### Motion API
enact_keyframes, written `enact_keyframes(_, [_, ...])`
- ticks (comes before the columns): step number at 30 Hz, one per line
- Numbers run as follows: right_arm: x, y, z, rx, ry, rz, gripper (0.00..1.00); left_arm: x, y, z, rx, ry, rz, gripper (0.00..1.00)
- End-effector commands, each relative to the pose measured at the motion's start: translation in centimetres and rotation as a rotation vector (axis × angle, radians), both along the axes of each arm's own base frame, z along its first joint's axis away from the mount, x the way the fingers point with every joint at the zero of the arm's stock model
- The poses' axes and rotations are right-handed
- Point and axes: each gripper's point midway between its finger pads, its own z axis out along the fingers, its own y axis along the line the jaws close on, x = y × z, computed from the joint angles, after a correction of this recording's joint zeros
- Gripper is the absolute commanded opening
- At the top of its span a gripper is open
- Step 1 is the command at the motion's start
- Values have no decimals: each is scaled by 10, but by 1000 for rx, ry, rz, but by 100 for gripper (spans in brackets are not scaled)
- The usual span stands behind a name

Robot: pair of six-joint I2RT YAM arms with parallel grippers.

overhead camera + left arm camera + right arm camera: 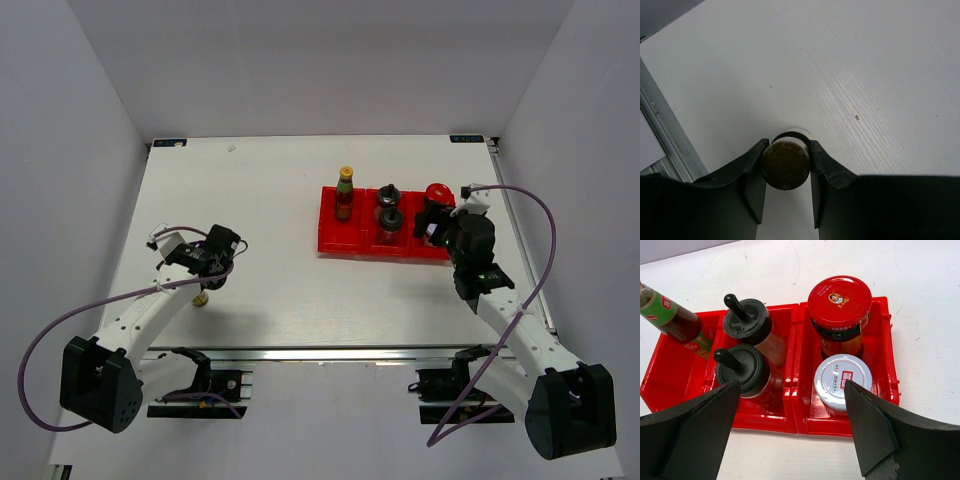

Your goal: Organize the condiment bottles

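My left gripper (786, 150) pinches the last bottle (786, 166), meant for the tray (888, 347); my right gripper (791, 387) hangs open there.

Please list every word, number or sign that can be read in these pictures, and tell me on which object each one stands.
Nothing is sharp enough to quote.
On the red jar lid: a small printed number line and a portrait badge, too small to read.
On the silver jar lid: a red square mark with characters, blurred.
On the sauce bottle: a red mark on the green label, unreadable.
On the bottle cap: faint markings, unreadable.
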Motion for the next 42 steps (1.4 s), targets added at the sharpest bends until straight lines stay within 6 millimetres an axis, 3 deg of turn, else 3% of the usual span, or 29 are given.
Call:
enact_keyframes(1, [3, -6, 13, 9, -52, -31, 89, 0, 5, 3, 20, -26, 25, 42])
enact_keyframes(11, [3, -7, 15, 9, -60, -39, 89, 3, -1, 15, -15, -26, -3, 0])
enact_keyframes(19, [-1, -2, 21, 19, -74, -7, 89, 41, -41, 52, -128, -114, -266, 0])
enact_keyframes(24, [-3, 3, 23, 26, -80, 25, 89, 69, -72, 86, -178, -209, -463, 0])
enact_keyframes(28, [-5, -2, 23, 25, -67, -1, 89, 96, -110, 117, -182, -288, -632, 0])
enact_keyframes(30, [-7, -7, 26, 31, -72, -30, 89, 109, -131, 120, -152, -265, -713, 0])
enact_keyframes(31, [-9, -13, 28, 32, -70, -63, 89, 119, -154, 131, -136, -270, -780, 0])
enact_keyframes(32, [-12, -12, 26, 38, -59, -64, 89, 120, -163, 146, -127, -300, -815, 0])
enact_keyframes(34, [-14, -21, 27, 48, -49, -116, 89, 132, -194, 151, -107, -300, -898, 0])
enact_keyframes(35, [-18, -24, 25, 48, -34, -132, 89, 139, -204, 166, -89, -324, -940, 0])
enact_keyframes(36, [-20, -29, 24, 50, -26, -163, 89, 146, -219, 160, -97, -305, -987, 0])
enact_keyframes(38, [-27, -36, 21, 58, -6, -205, 89, 155, -241, 174, -90, -341, -1062, 0])
enact_keyframes(41, [-35, -46, 22, 76, -10, -264, 89, 166, -273, 169, -87, -330, -1154, 0])
enact_keyframes(42, [-36, -51, 23, 72, -19, -288, 89, 170, -281, 177, -79, -347, -1170, 0])
